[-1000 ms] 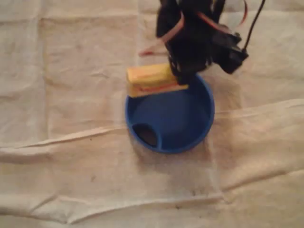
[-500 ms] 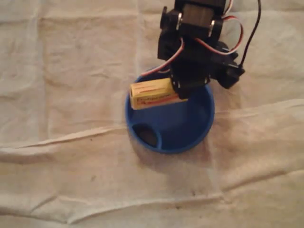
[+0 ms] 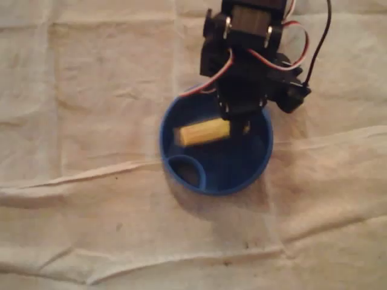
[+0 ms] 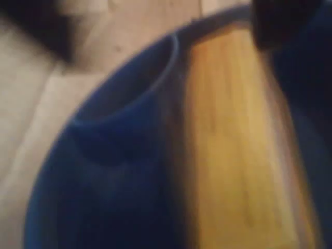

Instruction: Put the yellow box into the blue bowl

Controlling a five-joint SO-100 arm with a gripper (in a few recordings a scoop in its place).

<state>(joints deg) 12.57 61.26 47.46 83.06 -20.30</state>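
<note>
Overhead view: creased beige cloth (image 3: pixel 91 229) w/ black arm (image 3: pixel 248 36) over top edge of blue bowl (image 3: pixel 239 166), yellow box (image 3: pixel 202 132) lying blurred inside bowl, right end just by gripper (image 3: pixel 242 121), can't tell if claw's open or gripping, wrist view too blurry.

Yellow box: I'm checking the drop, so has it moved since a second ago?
Yes. The yellow box went from overhanging the blue bowl at its upper-left rim to inside the bowl, down and right in the overhead view.
</note>
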